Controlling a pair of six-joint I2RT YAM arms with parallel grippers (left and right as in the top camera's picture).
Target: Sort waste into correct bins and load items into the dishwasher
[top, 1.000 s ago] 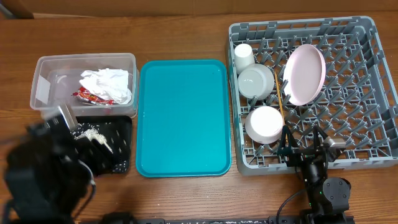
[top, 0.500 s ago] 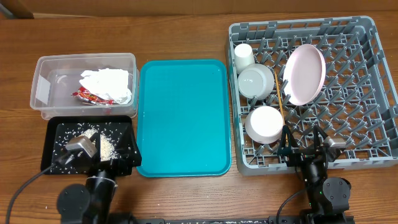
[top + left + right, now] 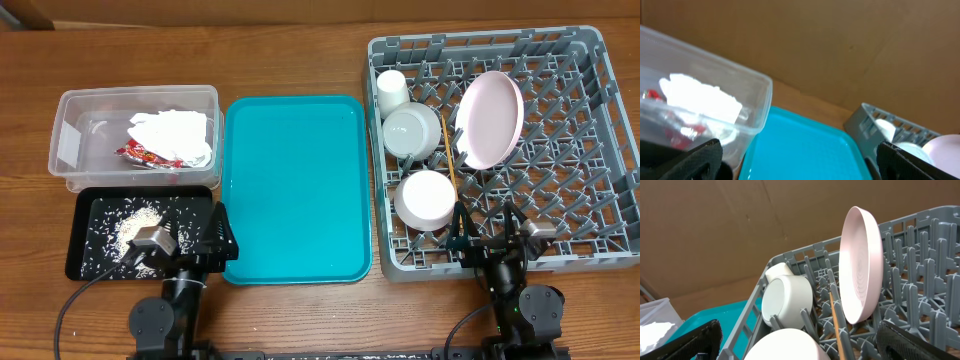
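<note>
A wood-grain tabletop (image 3: 300, 50) is seen from above, and a plain brown board wall (image 3: 840, 45) is seen behind it from both wrist cameras. At the left, a clear tub (image 3: 62, 120) is set on the wood; a crumpled white napkin (image 3: 175, 133) and a red wrapper (image 3: 140, 154) are held in it. Just in front of the tub a black tray (image 3: 85, 250) is placed, and whitish rice grains (image 3: 135, 222) are scattered over it. A teal tray (image 3: 295, 180) is laid bare in the middle. At the right, a grey dish rack (image 3: 600, 150) is loaded: a pink plate (image 3: 490, 118) is propped on edge, two pale bowls (image 3: 412, 130) (image 3: 426, 198) and a white cup (image 3: 391, 90) are lodged at its left side, and wooden chopsticks (image 3: 449, 160) are stood between bowls and plate. The left fingers (image 3: 685, 160) are spread wide with nothing gripped, near the black tray's right corner. The right fingers (image 3: 685, 340) are likewise spread wide and empty, at the rack's near edge.
</note>
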